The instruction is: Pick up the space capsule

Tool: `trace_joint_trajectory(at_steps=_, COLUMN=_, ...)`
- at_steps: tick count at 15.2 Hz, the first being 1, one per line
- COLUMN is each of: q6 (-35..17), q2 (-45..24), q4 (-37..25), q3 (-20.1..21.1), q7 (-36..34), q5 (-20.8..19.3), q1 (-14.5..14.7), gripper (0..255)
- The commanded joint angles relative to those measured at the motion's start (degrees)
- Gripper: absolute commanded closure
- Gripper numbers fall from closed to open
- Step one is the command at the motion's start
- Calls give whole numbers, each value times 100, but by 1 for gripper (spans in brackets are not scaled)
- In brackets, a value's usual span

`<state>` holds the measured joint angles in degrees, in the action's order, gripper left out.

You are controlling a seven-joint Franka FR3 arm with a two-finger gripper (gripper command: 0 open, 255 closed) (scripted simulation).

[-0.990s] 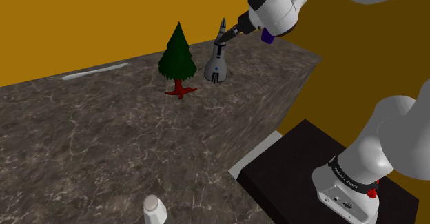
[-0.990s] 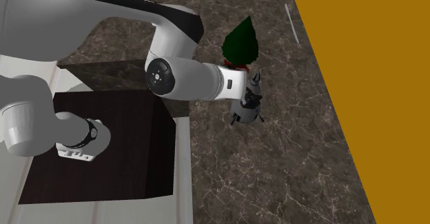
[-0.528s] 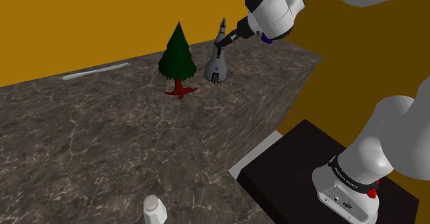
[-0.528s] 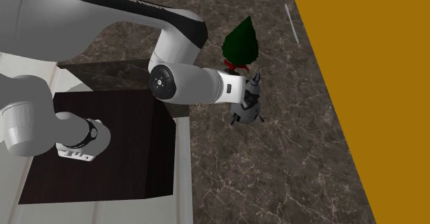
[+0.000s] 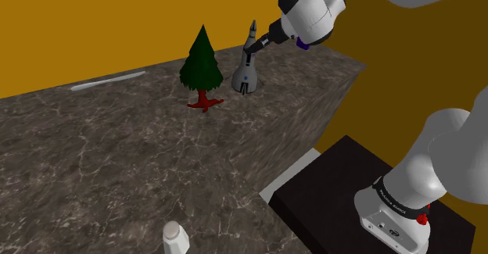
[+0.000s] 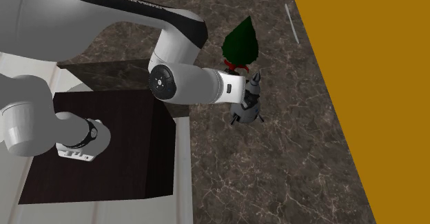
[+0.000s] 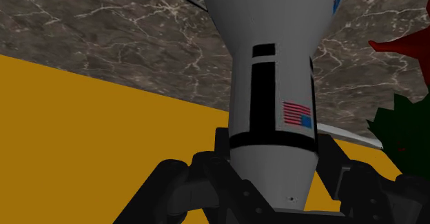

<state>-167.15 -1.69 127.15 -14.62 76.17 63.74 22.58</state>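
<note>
The space capsule (image 5: 245,76), a pale grey rocket shape with black bands and a small flag, is being gripped high on its narrow upper section while it is standing upright on the dark marbled counter (image 5: 117,151), near the edge by the orange wall and just beside a dark green toy tree (image 5: 202,61) on a red foot. In the wrist view the gripper (image 7: 272,181) is being shown with its black fingers (image 7: 180,188) pressed against either side of the capsule's neck, so the body appears to be clasped between them. The feet appear to be resting on the counter, so the lift is judged as not yet begun. For that lift, a straight, slow rise along the capsule's own axis is being called for. Because the surface looks smooth and tapered, a slip through the pads is being risked if the pull is sudden. Any sideways drift toward the tree is best being avoided until the feet are well above the counter.
</note>
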Motion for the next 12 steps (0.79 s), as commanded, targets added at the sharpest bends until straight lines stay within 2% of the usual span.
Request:
trace_joint_trajectory(at_steps=1, q6=23, q2=47, q4=4, q3=-13, q7=-169, q5=-183, q1=1, gripper=255)
trace_joint_trajectory(at_steps=12, q6=400, q2=552, q4=-69, q3=-39, q7=-1813, q5=-1964, q1=-123, gripper=255)
